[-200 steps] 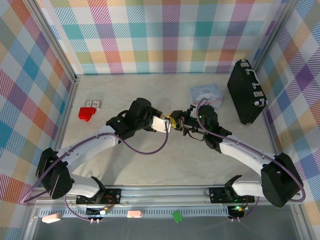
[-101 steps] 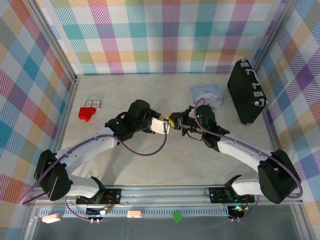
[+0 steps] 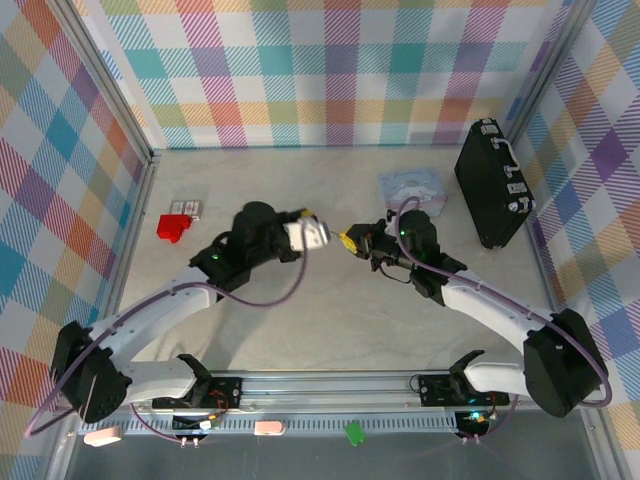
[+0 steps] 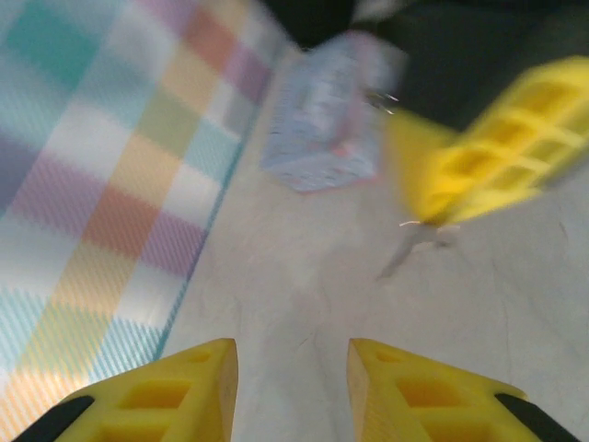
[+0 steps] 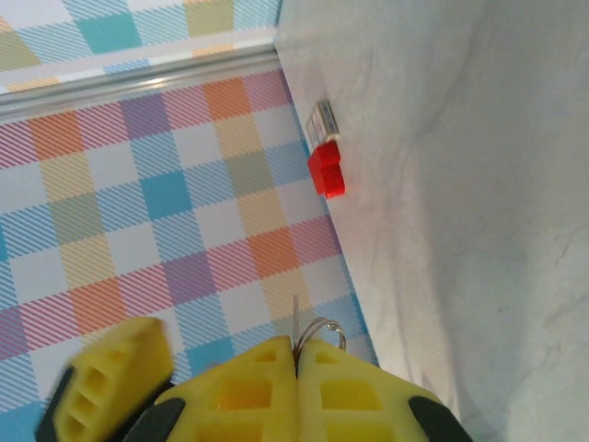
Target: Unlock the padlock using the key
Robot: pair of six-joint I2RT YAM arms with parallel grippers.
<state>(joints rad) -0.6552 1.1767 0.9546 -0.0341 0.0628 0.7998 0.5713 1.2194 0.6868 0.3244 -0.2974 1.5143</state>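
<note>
Though earlier touching, left pincer (image 4: pixel 290 361) now apart, wide; right pincer (image 5: pixel 296 357) tight on key (image 4: pixel 419 239).

Both arms are reached forward and bent inward, so that the 2 grippers are pointed at each other, near but not touching. The left gripper (image 3: pixel 315 232) is held with its fingers (image 4: pixel 175 391) spread apart. The right gripper (image 3: pixel 349 240) is closed, its fingers (image 5: pixel 248 387) pressed together on the key (image 4: pixel 416 241).
</note>
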